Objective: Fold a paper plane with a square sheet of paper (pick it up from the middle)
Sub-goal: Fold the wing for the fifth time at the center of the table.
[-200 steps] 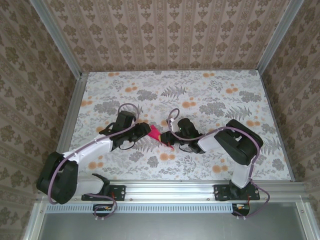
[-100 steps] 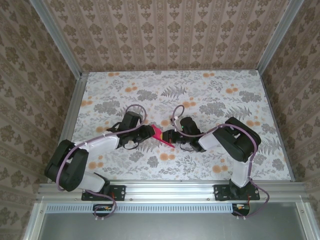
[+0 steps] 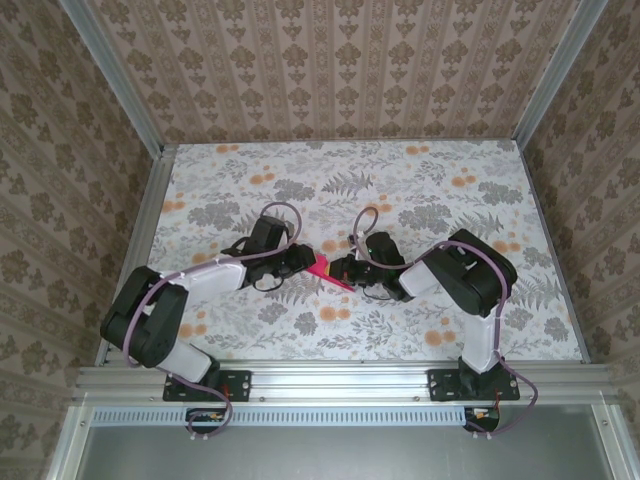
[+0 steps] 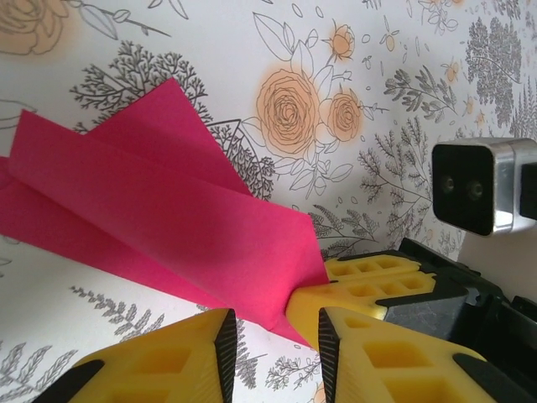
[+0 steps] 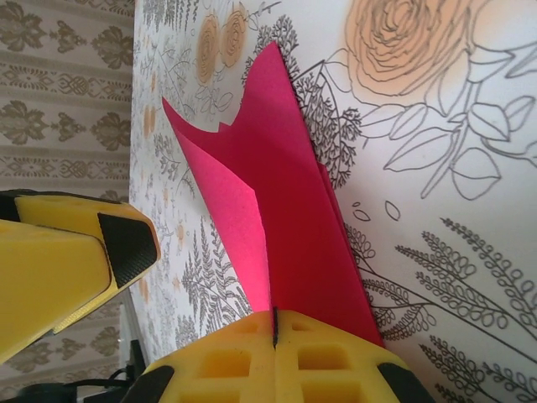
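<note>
The sheet of paper (image 3: pixel 328 270) is magenta-red and folded into a narrow creased shape with two flaps (image 4: pixel 168 201), lying low over the table between both grippers. My right gripper (image 3: pixel 344 272) is shut on one end of it. In the right wrist view the folded layers (image 5: pixel 294 218) rise out of the closed yellow jaws (image 5: pixel 274 317). My left gripper (image 3: pixel 303 262) stands open at the paper's other side. In the left wrist view the paper's lower corner sits just at the mouth of its jaws (image 4: pixel 275 319), touching neither pad. The right gripper's fingers (image 4: pixel 369 281) show just behind it.
The floral table cover (image 3: pixel 420 190) stretches away behind the grippers. Aluminium rails (image 3: pixel 340 380) run along the near edge and wallpapered walls close in the sides. The right wrist's camera block (image 4: pixel 478 185) hangs close beside the left jaws.
The left arm has swung right toward the paper and its jaws have narrowed. The paper now lies flatter, and the right gripper has stayed shut on it.
</note>
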Motion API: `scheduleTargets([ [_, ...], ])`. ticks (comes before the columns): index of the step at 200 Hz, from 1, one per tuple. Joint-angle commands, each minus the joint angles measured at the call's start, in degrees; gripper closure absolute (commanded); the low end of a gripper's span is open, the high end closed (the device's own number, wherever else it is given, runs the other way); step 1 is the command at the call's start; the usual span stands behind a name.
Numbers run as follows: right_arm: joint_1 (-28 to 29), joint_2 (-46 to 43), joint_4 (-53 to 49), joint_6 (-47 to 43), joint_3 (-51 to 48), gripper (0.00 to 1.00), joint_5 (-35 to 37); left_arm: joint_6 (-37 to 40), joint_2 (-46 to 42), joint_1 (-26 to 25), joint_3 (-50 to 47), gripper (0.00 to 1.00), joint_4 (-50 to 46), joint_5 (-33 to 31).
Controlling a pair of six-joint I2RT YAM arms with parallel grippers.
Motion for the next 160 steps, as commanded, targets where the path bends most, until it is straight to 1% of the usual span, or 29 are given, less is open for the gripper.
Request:
scheduleTargets([
  [1,-0.6,1.4,2.6,4.5,1.1,1.0,-3.3,2.1,1.4,-0.3,1.7,0.66,1.3,1.4],
  [73,-0.8,3.6,1.8,8.8,3.6,1.0,-8.2,3.1,3.4,-0.3,1.8,0.69,3.6,2.5],
  [160,-1.3,6.1,1.7,10.9,4.0,1.0,-8.5,2.8,5.3,-0.3,1.5,0.73,4.4,2.2],
])
